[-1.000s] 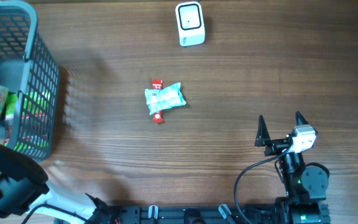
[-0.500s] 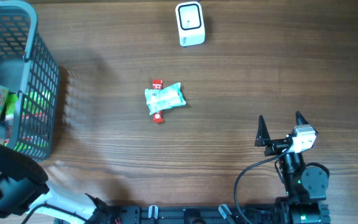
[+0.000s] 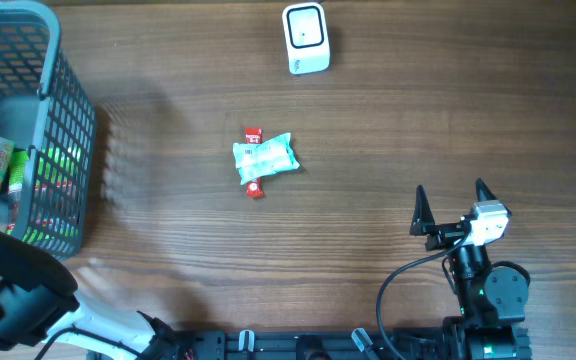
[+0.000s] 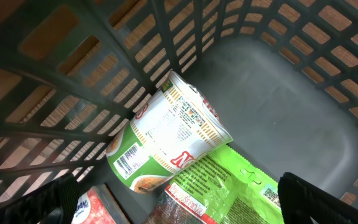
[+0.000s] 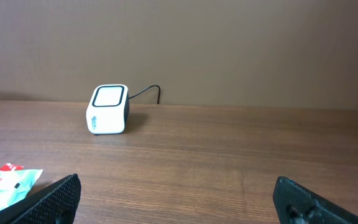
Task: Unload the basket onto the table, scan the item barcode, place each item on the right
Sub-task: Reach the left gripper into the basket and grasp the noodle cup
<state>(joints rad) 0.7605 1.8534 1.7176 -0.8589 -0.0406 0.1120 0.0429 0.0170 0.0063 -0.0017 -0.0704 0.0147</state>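
My left claw (image 4: 173,190) hangs wide open inside the grey basket (image 3: 66,130), holding nothing, over a noodle cup (image 4: 166,134) lying on its side and a green packet (image 4: 225,180). My right claw (image 3: 450,190) stands wide open and empty above the worktop (image 3: 448,90). The teal packet (image 3: 264,158) lies flat mid-worktop, well apart from both claws, with the white scanner (image 3: 305,38) beyond it.

The surface (image 3: 388,130) I work on is brown woodgrain. The packet (image 3: 264,157) is pale teal and lies across a red item. The scanner (image 3: 305,38) is white.
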